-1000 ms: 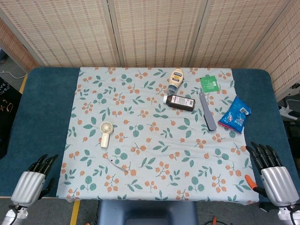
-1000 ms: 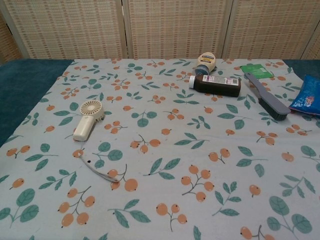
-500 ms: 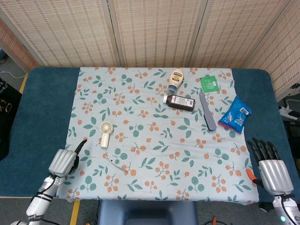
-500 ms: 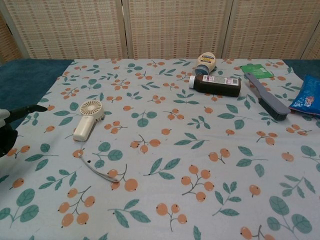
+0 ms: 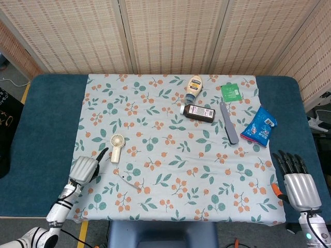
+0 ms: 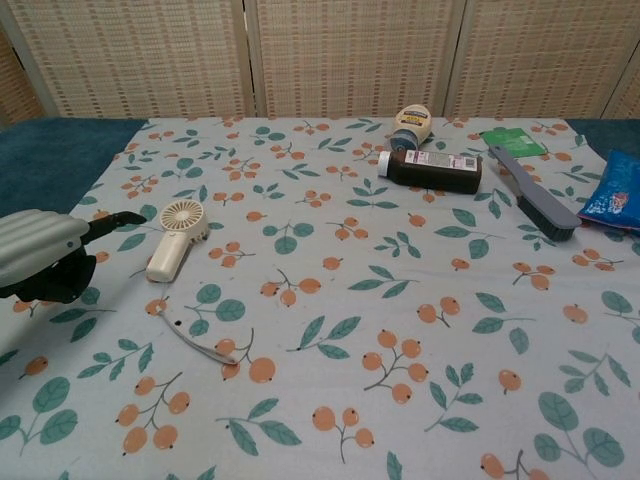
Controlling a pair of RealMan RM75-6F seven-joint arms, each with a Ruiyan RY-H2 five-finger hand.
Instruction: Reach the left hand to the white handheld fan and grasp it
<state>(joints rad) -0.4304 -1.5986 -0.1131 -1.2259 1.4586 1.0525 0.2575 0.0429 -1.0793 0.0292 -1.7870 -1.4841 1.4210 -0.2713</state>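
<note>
Head view shows the left hand [image 5: 85, 169] empty, fingers apart, just beside the white handheld fan [image 5: 116, 146]; right hand [image 5: 297, 182] splayed, holding nothing.

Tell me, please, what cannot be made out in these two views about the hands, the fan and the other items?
- Left hand: chest view cuts it at the left edge; its palm side stays hidden in both views.
- Right hand: outside the chest view; only its back shows in the head view.
- White handheld fan: too small to show any switch.
- Dark bottle: label text too small to read.
- Blue packet: cut off by the chest view's right edge.
</note>
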